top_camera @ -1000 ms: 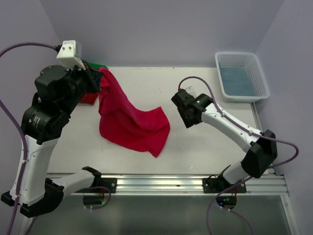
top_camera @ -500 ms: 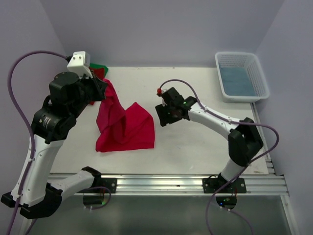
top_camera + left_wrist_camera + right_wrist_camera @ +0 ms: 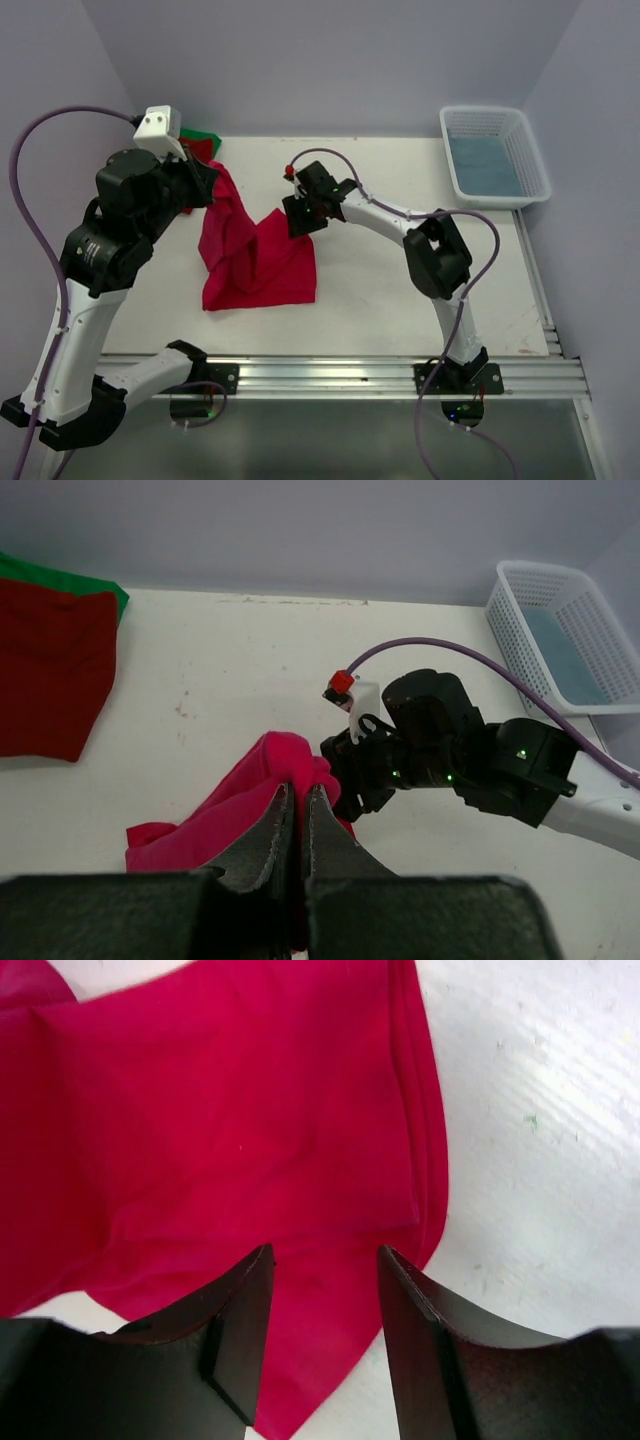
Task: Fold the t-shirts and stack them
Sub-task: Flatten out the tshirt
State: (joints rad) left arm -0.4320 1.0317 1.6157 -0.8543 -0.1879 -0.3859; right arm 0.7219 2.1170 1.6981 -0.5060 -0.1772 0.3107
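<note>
Progress looked partial: the darker red t-shirt (image 3: 50, 670) lay folded on the green t-shirt (image 3: 60, 578) at the counter's (image 3: 380, 300) far-left corner. The crimson-pink t-shirt (image 3: 255, 262) remained unfolded near the left edge, lifted by the left claw (image 3: 298, 790) clamped on it. The right claw (image 3: 325, 1252) stood apart over its corner.

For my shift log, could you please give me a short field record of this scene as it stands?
Left gripper: shut on the crimson-pink t-shirt, part of it lifted off the table
Right gripper: jaws apart, over that shirt's far right part
Dark red t-shirt: flat at far left, green t-shirt showing at its far edge
White basket: far right
</note>
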